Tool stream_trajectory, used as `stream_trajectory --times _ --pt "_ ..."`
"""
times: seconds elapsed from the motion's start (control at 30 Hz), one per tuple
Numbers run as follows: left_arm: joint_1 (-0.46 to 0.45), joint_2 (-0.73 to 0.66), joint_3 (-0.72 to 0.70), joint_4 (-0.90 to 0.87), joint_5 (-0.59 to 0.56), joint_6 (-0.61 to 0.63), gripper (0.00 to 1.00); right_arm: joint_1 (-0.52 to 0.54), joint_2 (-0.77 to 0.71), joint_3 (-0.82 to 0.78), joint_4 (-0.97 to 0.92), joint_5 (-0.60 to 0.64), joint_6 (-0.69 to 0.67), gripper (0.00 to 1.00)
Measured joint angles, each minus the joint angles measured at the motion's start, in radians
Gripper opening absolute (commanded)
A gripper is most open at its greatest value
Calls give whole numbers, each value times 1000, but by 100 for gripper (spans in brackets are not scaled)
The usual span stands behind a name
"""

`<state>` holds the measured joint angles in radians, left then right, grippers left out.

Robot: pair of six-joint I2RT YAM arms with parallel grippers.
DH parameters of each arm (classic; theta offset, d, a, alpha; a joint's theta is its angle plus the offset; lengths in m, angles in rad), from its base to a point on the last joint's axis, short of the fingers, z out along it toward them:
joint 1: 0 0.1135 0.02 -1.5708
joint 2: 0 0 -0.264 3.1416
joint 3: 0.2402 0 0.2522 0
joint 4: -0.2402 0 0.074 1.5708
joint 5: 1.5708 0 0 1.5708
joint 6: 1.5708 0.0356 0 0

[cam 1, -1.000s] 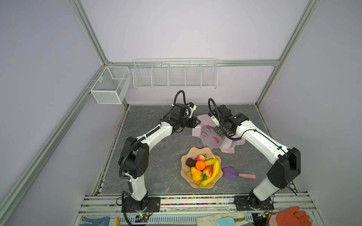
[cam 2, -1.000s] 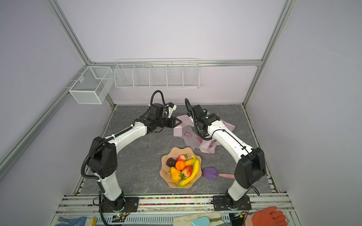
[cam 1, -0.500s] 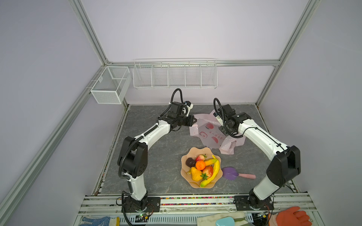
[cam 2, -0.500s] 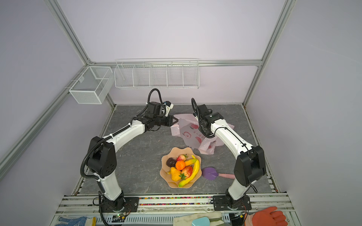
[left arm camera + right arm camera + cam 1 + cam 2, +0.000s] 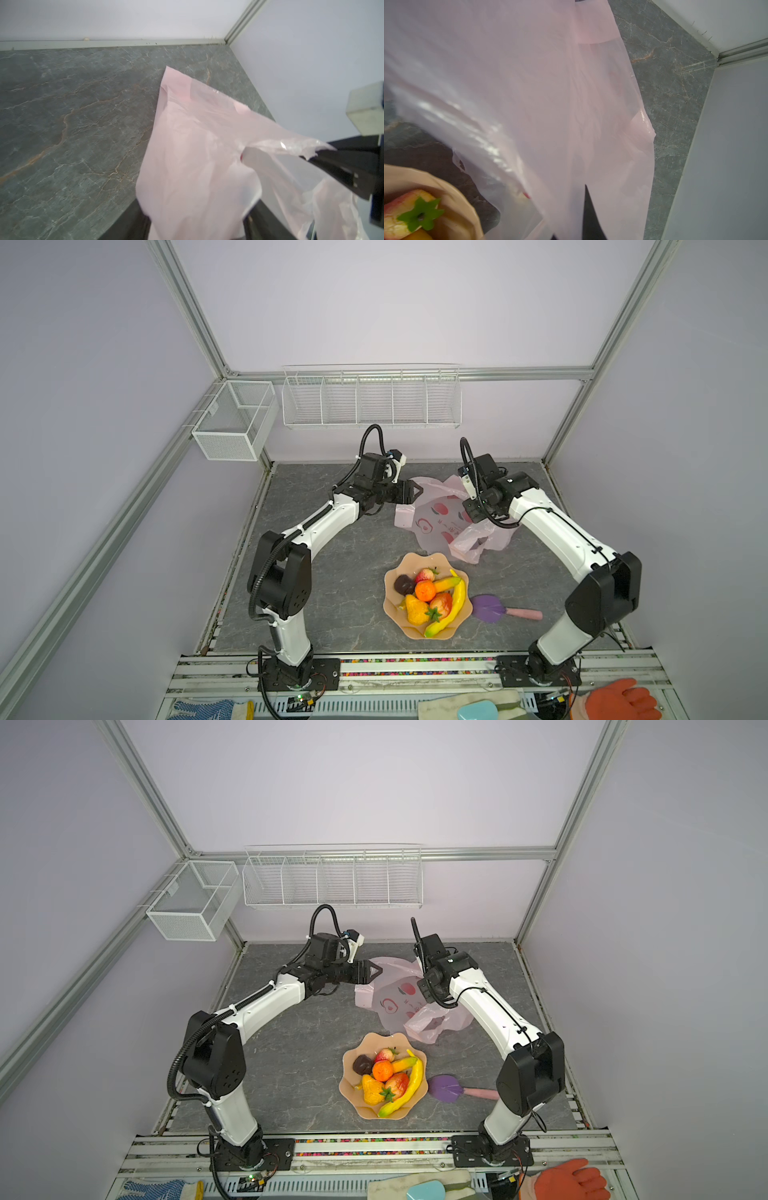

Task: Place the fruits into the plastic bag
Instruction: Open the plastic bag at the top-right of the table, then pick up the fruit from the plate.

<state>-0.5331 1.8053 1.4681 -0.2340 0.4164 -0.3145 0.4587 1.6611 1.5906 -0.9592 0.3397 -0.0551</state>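
L end effector [image 5: 411, 492] just let go: jaws now wide, plastic bag [image 5: 436, 522] loose between them, at back of bench [image 5: 332, 572]. R end effector [image 5: 471, 512] just pinched bag's edge. So R holds it now. All fruits [image 5: 428, 597] in bowl [image 5: 395, 572], none bagged.

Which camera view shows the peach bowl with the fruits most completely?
Either top view: in both top views the whole bowl and its fruits are visible from above. The right wrist view shows only part of its rim and a strawberry. The left wrist view shows nothing of it.
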Motion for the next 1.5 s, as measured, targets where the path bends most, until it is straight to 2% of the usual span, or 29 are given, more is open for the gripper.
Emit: stream_trajectory --times 0.37,0.5,0.63,0.73,0.9,1.03,1.5 --pt "24 -299 -35 -193 -249 -121 100 0 12 10 -24 -28 51 7" --pt "23 -397 -56 -250 -274 -129 100 0 12 10 -24 -36 51 7" --pt "-62 -494 -135 -296 -284 -90 100 0 12 10 -25 -47 52 7" --pt "-142 -533 -212 -315 -254 -61 95 0 12 9 -25 -50 52 7" --pt "-251 -520 -311 -361 -202 -45 85 0 12 9 -29 -50 52 7" --pt "-307 -446 -315 -388 -171 -45 80 0 12 9 -34 -50 52 7" --pt "-332 -233 -291 -536 -149 -51 78 0 12 9 -39 -50 51 7"
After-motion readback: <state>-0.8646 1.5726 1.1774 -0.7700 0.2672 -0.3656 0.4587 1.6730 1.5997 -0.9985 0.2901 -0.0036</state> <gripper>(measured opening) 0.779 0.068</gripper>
